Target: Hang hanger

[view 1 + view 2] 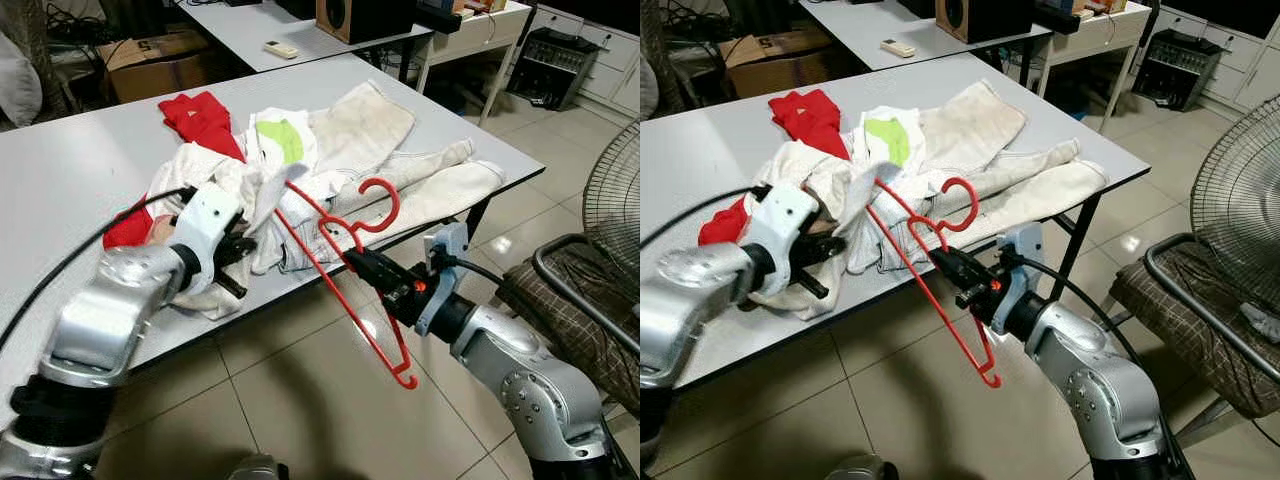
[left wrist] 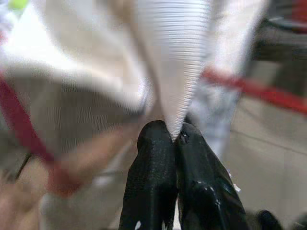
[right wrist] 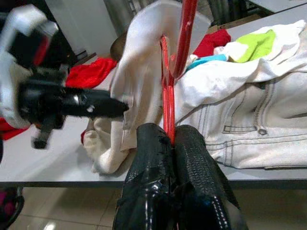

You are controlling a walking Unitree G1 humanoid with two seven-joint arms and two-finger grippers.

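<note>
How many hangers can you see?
1: the red hanger is pinched in the right gripper at the table's front edge, its far end tucked into the clothes pile. More could hide underneath.

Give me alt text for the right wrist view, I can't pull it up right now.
The right gripper is shut on a red hanger that rises up from between its black fingers. Just beyond, the left gripper pinches a cream garment at the hanger, over a grey table strewn with pale jeans and red cloth.

Both arms are chunky silver metal; left gripper (image 1: 238, 262) has a white housing, black fingers, black cables trailing off each wrist.
</note>
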